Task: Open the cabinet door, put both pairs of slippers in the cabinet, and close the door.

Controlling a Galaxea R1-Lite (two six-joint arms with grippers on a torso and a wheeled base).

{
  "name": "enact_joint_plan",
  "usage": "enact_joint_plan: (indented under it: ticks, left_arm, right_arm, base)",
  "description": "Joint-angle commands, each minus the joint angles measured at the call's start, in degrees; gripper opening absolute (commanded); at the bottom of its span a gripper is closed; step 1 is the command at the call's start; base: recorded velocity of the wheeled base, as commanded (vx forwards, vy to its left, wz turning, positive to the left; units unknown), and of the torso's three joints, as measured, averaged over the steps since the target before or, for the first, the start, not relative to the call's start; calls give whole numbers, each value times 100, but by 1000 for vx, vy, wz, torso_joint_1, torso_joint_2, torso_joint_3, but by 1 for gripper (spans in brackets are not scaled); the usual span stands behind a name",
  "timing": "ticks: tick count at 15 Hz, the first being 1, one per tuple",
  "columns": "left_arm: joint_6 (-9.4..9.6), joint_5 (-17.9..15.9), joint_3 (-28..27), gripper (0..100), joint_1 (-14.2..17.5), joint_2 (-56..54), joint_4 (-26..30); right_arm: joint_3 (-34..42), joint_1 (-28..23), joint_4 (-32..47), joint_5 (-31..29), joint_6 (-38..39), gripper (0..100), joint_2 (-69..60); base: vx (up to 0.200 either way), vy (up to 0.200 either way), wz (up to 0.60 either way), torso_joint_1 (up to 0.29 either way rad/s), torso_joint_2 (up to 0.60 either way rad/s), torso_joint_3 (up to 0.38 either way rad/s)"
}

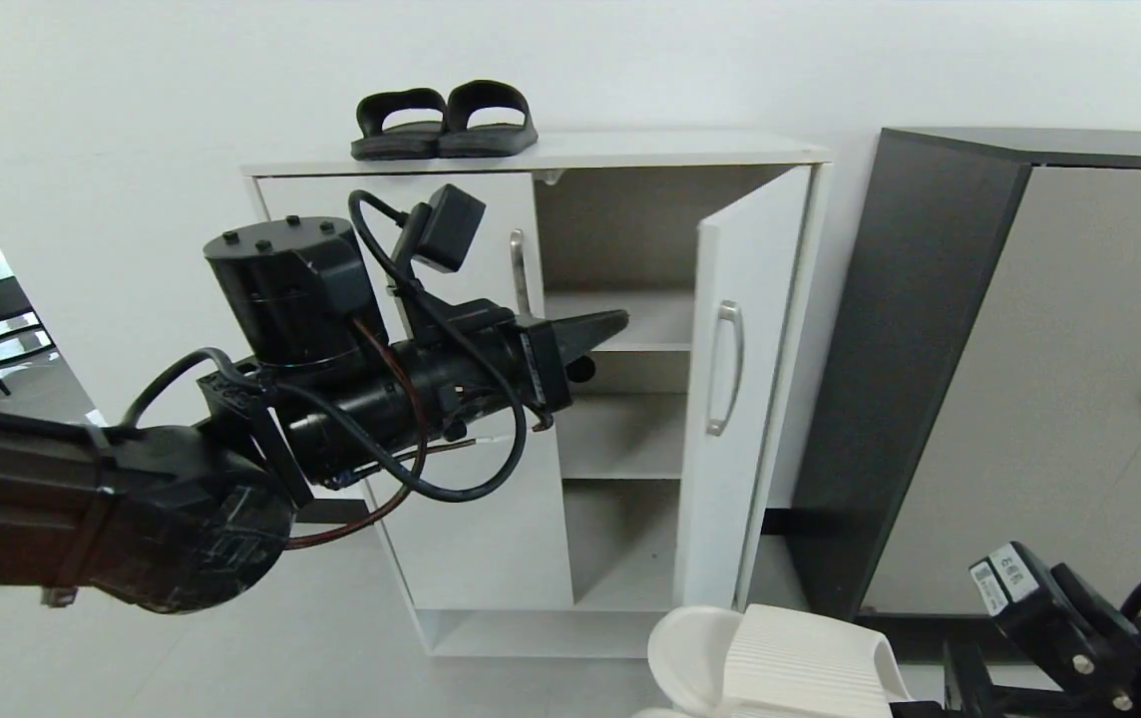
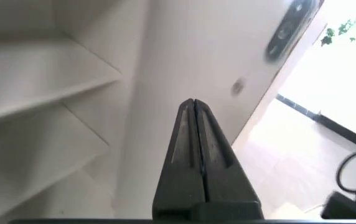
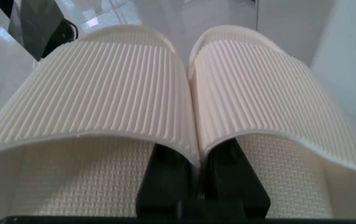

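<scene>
The white slippers (image 1: 790, 658) are clamped in the right tool (image 3: 196, 171), below and before the open cabinet (image 1: 650, 150); the left tool (image 2: 193, 111), pressed together, is nearer its shelves (image 1: 620, 464).

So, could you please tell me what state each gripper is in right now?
Left gripper: closed, empty.
Right gripper: closed on the white slippers.
</scene>
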Motion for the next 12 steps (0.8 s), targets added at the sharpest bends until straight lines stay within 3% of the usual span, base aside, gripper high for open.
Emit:
enact_joint_plan:
  ticks: [1, 2, 4, 6, 7, 10, 11, 12]
  left_arm:
    - [3, 102, 91, 0, 57, -122, -13]
    - [29, 234, 135, 0, 119, -166, -22]
    - [64, 849, 285, 0, 119, -596, 154]
    - [64, 1816, 513, 0, 110, -1686, 963]
    - [73, 2528, 768, 0, 92, -2477, 1745]
    - [187, 4637, 1085, 0, 75, -5131, 5322]
    - [187, 5147, 1199, 0, 303, -6019, 6139]
    - [205, 5226, 1427, 0, 1015, -6863, 6711]
  right_arm:
    - [10, -2, 8, -4, 6, 0, -18]
    - [-8, -2, 8, -4, 24, 0, 9]
    - [-192, -11, 17, -56, 226, 0, 88]
    - [-588, -46, 44, -663, 648, 0, 325]
    - [-808, -46, 61, -1243, 789, 0, 527]
    - [-1229, -46, 79, -2183, 868, 0, 1002]
    - [-1379, -46, 193, -2596, 868, 0, 1169]
    - [-1563, -46, 439, -3062, 868, 0, 1283]
  base:
    - [0, 0, 0, 0, 0, 0]
    - [0, 0, 0, 0, 0, 0]
    - [0, 0, 0, 0, 0, 0]
    - [0, 0, 0, 0, 0, 0]
    - [0, 0, 0, 0, 0, 0]
    - [0, 0, 0, 0, 0, 0]
    - [0, 0, 0, 0, 0, 0]
    - [0, 0, 0, 0, 0, 0]
